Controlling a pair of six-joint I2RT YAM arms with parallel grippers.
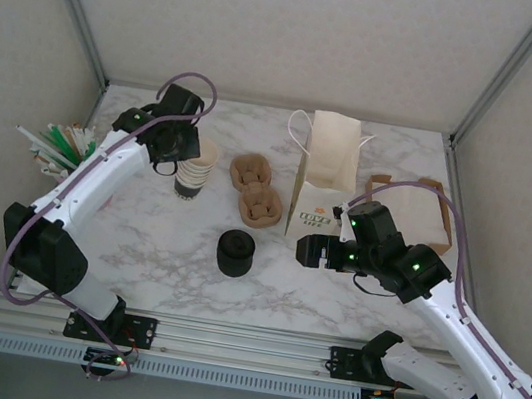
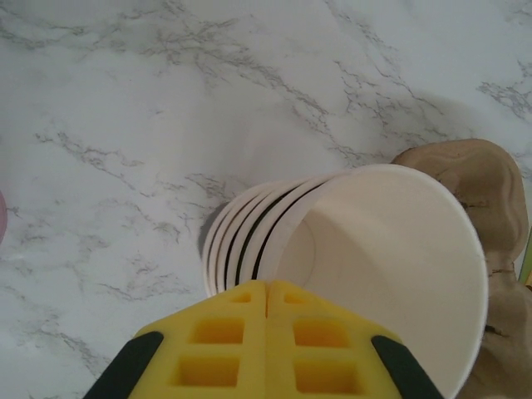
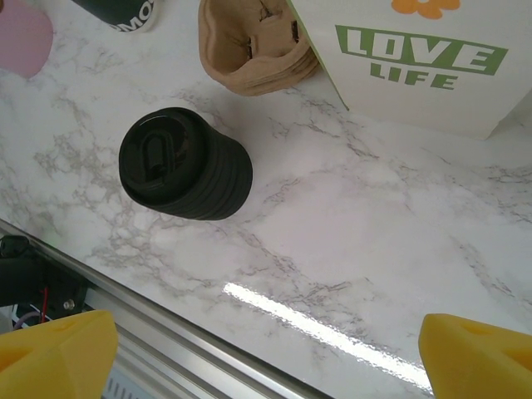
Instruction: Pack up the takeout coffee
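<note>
Two yellow fingers [image 2: 212, 353] of the left gripper [image 2: 267, 291] are seen pressed together, with only a hairline seam between them. The near rim of the top cup [image 2: 391, 266] runs into that seam, one finger outside the wall and one inside. The cup is therefore recorded as pinched at its rim. Top cup: lidless, cream inside, uppermost on the cup stack [image 2: 229, 241]. Dark outer walls are glimpsed between the nested rims. The stack is placed left-rear on the marble table [image 1: 158, 243], just beside the pulp cup carriers [image 1: 255, 190].

Right gripper [image 3: 266, 366]: fingertips [image 3: 54, 349] spread wide, nothing held or touched. It is positioned near the front of the paper bag [image 3: 432, 91]. A squat stack of black lids [image 3: 183, 166] is noted on the table, apart from the bag.

Bag print, green capitals: "LOVE LIFE", under an orange flower mark cropped by the frame. White lettering on the cup stack's dark base is cut off and cannot be read in full.
</note>
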